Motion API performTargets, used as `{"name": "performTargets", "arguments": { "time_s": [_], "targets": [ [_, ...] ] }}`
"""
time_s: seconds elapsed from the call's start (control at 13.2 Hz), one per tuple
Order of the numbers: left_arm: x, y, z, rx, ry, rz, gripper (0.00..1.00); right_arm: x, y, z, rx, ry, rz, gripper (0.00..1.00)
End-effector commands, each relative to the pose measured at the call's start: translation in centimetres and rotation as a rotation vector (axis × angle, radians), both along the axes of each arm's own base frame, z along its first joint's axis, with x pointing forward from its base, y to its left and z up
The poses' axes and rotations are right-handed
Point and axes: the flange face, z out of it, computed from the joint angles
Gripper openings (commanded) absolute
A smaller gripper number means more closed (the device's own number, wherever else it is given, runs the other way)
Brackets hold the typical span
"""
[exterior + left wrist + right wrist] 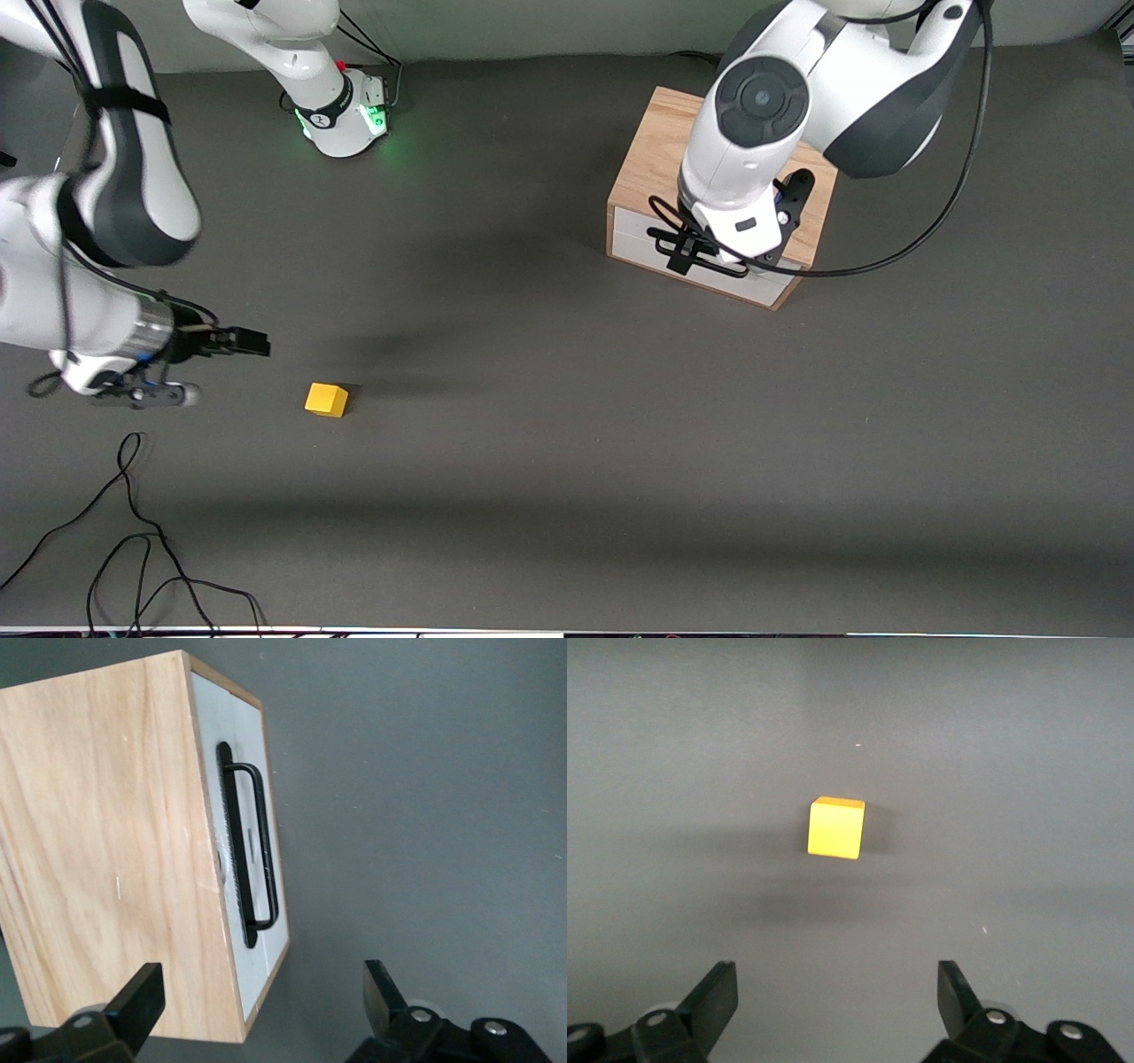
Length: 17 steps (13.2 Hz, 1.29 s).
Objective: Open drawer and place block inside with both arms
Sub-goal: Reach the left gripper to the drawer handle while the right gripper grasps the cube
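Left gripper [709,257] hangs wide open and empty over the drawer [251,846]; lower it squarely astride the handle [252,850]. Right gripper [833,1001], open and empty, waits near the block [835,827].

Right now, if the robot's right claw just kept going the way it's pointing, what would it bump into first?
Probably the block. The right gripper is open, and the yellow cube sits centred ahead between its fingers with nothing between them. Depth is unclear, so it might meet the table first.
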Motion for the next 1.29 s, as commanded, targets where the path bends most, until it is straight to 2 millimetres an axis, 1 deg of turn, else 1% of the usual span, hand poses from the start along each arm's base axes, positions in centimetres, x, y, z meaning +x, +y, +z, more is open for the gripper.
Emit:
{"name": "performTargets", "arguments": {
  "time_s": [0.0,0.08,0.3,0.61,0.76,0.99,1.06,1.14,1.21],
  "targets": [
    [-0.3,1.0,-2.5,0.054,0.024,0.028,1.00,-0.4,0.0,-5.5,0.002,-0.009,0.016,1.00],
    [-0.4,1.1,-3.8,0.069,0.022,0.023,1.00,-0.2,0.0,-7.7,0.004,0.010,0.011,1.00],
    [-1.0,1.2,-8.0,0.078,0.007,0.016,1.00,0.3,0.1,-12.4,0.009,0.009,0.002,1.00],
    [-0.2,1.0,-11.4,0.112,-0.007,0.057,1.00,1.0,0.1,-16.4,0.015,-0.028,-0.007,1.00],
    [0.0,0.8,-12.7,0.115,-0.001,0.081,1.00,1.3,0.2,-17.9,0.018,-0.052,-0.011,1.00],
    [-0.1,0.5,-14.9,0.126,0.027,0.087,1.00,1.4,0.3,-19.1,0.021,-0.065,-0.033,1.00],
    [-0.1,0.5,-15.3,0.127,0.030,0.086,1.00,1.5,0.7,-19.6,0.022,-0.080,-0.052,1.00],
    [-0.2,0.6,-15.8,0.134,0.028,0.080,1.00,1.6,2.3,-20.0,0.023,-0.092,-0.057,1.00],
    [-0.3,0.5,-16.3,0.136,0.031,0.077,1.00,1.7,3.2,-20.1,0.022,-0.103,-0.076,1.00]
  ]
}}
